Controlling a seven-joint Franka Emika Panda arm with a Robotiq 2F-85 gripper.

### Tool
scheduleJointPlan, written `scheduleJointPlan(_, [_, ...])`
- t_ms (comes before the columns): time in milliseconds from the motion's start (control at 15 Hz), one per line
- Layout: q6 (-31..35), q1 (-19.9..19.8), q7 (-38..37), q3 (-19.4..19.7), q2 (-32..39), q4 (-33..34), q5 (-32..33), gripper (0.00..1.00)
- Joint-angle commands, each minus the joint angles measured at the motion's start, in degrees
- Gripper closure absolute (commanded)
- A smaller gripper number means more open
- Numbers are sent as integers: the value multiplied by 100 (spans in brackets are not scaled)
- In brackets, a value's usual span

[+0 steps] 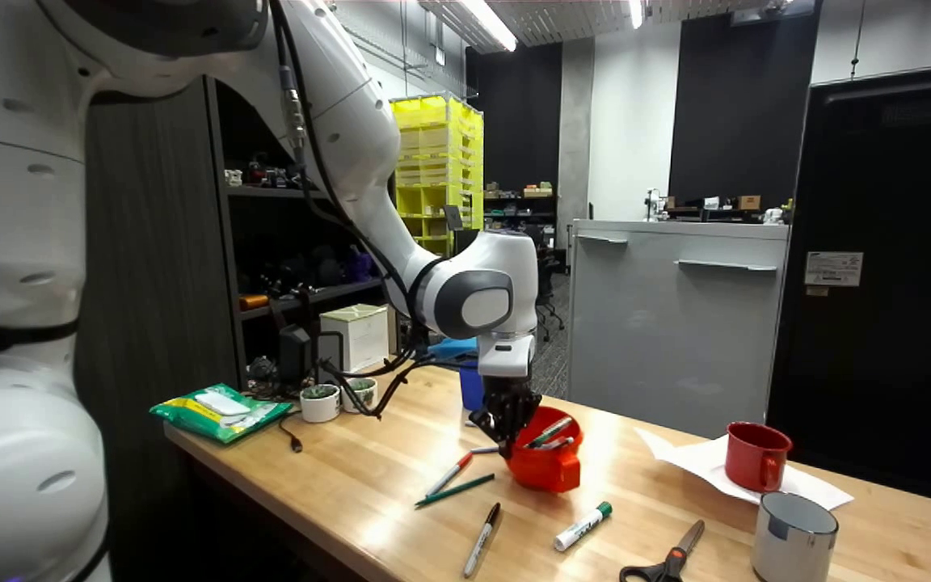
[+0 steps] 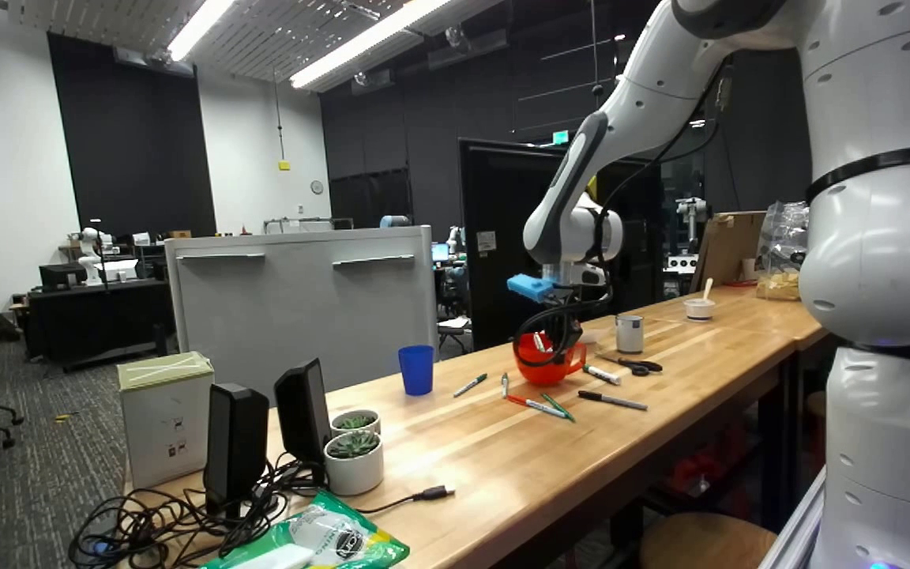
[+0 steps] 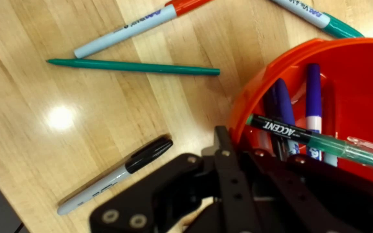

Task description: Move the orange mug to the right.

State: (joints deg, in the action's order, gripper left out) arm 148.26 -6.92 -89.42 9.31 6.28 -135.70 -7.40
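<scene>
The orange mug point(image 1: 542, 475) is wide and glossy, with a side handle and several pens and markers inside. It also shows in an exterior view point(image 2: 542, 371) and at the right of the wrist view point(image 3: 361, 97), partly cut off. My gripper point(image 1: 506, 446) points down at the mug's rim. In the wrist view, one finger is outside the mug wall and the other inside, and the gripper point(image 3: 235, 142) is closed on the rim. The inner fingertip is dark and partly hidden. The mug's base touches the table.
A darker red mug point(image 1: 756, 457) stands on white paper point(image 1: 708, 461). Near it are a white cup point(image 1: 795, 537) and scissors point(image 1: 667, 562). A black-capped marker point(image 1: 482, 540), green-capped marker point(image 1: 583, 526), red-capped marker point(image 1: 449, 474) and green pen point(image 1: 455, 490) lie around the orange mug. A blue cup point(image 2: 417, 370) stands behind.
</scene>
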Motion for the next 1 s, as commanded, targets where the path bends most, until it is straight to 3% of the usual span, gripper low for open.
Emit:
scheduleJointPlan(0, [71, -24, 151, 22, -10, -26, -141, 69])
scheduleJointPlan(467, [75, 34, 125, 25, -166, -8, 23, 25])
scheduleJointPlan(667, [76, 113, 50, 37, -404, 1, 504, 5])
scheduleJointPlan(933, [-504, 208, 637, -177, -958, 99, 1066, 0])
